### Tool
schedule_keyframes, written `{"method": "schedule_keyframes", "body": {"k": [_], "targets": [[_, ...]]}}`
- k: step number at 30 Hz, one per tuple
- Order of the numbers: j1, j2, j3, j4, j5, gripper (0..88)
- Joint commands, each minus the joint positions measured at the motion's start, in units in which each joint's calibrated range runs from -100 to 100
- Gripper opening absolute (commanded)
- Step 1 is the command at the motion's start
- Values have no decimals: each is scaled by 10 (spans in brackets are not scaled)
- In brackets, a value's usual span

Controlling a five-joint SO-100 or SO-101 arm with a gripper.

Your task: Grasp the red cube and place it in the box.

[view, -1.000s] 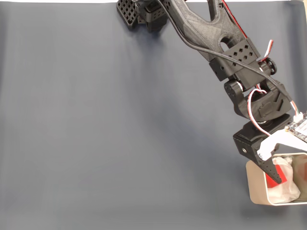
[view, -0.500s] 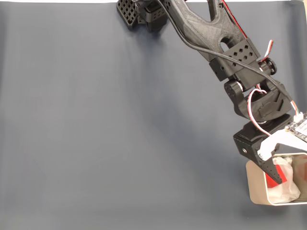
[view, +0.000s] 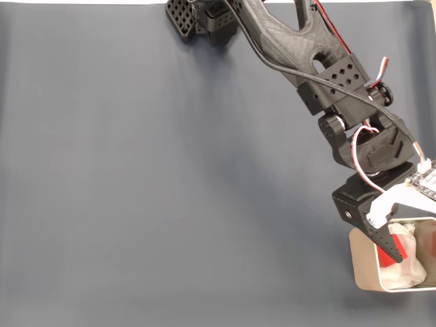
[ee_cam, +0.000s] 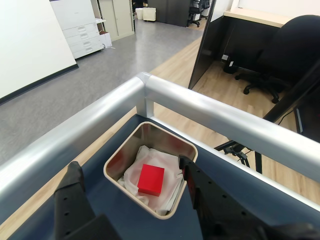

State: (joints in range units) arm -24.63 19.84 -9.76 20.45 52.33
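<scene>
One red cube (ee_cam: 151,179) lay on the lining inside the box (ee_cam: 114,161), lower centre; the gripper (ee_cam: 131,175) gaped wide, empty.

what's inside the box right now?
In the wrist view, the box holds crumpled white paper lining with the red cube resting on top, clear of the open gripper. The paper covers the box floor; the right-hand finger hides a bit of the rim.

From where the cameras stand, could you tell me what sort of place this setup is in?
Most likely an office: the wrist view shows a black swivel chair, a desk and white drawer cabinets beyond the table's metal rail.
</scene>
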Motion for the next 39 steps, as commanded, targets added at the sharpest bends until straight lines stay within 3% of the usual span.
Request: {"method": "schedule_keyframes", "body": {"k": [1,8,15,26,39], "targets": [[7,-37,-25,-12,-5,431],[6,-44,-17,-16,-10,399],[35,-88,18,6,-3,4],[212,-299,220,5,-1,0],[280,-893,807,68,-21,0]]}}
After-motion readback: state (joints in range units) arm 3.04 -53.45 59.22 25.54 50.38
